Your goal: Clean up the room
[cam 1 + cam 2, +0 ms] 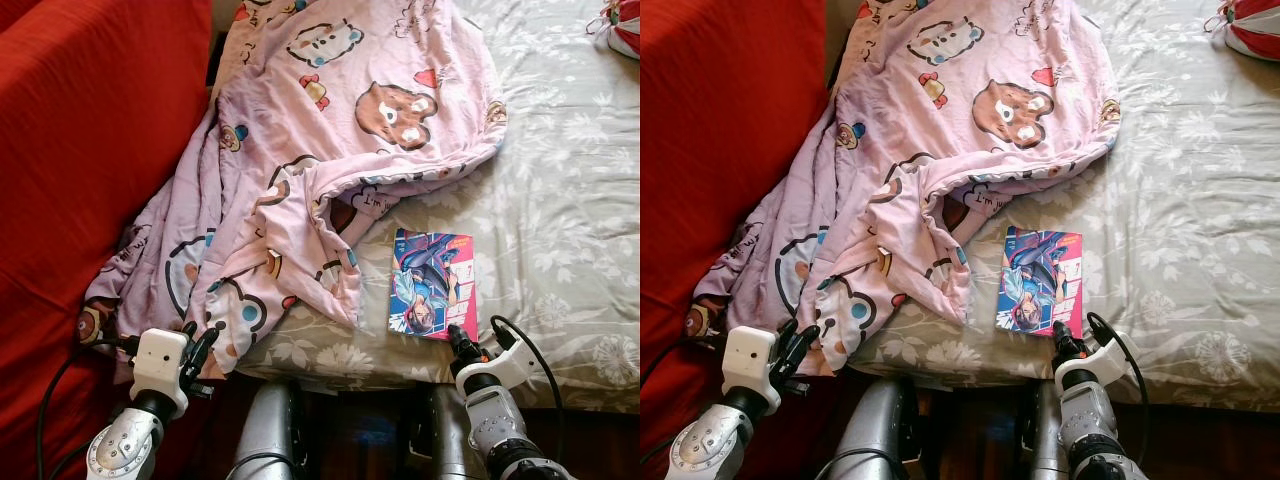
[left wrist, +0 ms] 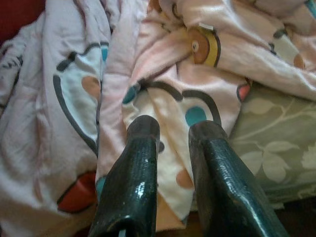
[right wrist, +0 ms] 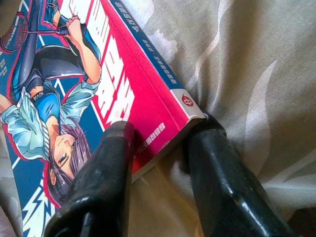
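A: Where's the comic book (image 1: 433,284)?
B: Flat on the bed (image 1: 570,200), at five o'clock from the pink blanket (image 1: 330,130). The right end effector (image 3: 158,148) straddles its near corner, fingers apart.
A: Handling?
B: Light, thin, probably bendy; grip the spine edge. The left end effector (image 2: 173,148) hovers apart over the blanket.

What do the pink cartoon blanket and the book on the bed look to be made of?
Pink blanket: soft woven fabric, likely cotton, matte; it folds and creases loosely. Book: paperback, paper pages under a glossy printed card cover, with sheen on the spine at the right hand, whose fingers straddle its corner.
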### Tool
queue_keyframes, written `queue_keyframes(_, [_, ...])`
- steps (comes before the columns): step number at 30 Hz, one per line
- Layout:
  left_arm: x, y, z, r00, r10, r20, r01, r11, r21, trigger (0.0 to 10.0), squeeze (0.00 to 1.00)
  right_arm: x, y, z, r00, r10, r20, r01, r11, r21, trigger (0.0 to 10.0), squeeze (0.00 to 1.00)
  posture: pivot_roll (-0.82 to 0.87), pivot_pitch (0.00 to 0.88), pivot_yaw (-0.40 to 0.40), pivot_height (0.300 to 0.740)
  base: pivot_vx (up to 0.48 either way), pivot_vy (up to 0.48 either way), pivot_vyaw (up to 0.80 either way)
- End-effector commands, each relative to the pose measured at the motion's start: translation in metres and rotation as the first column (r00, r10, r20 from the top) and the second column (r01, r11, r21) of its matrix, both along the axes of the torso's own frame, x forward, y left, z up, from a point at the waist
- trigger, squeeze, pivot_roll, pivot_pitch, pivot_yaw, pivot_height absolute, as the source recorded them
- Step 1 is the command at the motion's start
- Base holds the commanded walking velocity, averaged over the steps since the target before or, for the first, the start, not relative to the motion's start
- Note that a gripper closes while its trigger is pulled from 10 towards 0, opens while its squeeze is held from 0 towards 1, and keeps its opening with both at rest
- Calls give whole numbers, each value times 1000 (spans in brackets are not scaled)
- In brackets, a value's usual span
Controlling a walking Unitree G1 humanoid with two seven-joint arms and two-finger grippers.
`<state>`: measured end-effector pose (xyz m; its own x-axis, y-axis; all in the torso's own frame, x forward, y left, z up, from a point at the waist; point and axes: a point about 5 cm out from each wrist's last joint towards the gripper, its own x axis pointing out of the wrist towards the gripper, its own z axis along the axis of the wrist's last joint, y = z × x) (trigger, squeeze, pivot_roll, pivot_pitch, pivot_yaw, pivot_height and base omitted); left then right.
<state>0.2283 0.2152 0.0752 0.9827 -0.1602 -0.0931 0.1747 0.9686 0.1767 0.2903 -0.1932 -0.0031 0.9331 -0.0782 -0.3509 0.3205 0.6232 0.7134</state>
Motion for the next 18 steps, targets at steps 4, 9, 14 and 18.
queue_keyframes(4, [-5,0,-9,999,1,-33,0,1000,19,10000,0,-9,8,-11,998,-10,-58,11,1000,6,0,0,250,297,160,602,0,0,0])
queue_keyframes(9, [-2,-2,-12,999,10,-39,-9,1000,14,10000,0,-7,8,-8,999,1,-44,-2,1000,-30,0,0,243,283,152,602,0,0,0])
queue_keyframes(14, [4,-8,-18,999,12,-44,-12,1000,1,10000,0,-5,4,-4,1000,-19,-6,19,998,-67,0,0,218,253,140,602,0,0,0])
queue_keyframes(18, [11,-11,-22,999,16,-43,-16,1000,-6,10000,0,-8,1,-4,997,-73,-10,71,988,-136,0,0,190,233,129,602,0,0,0])
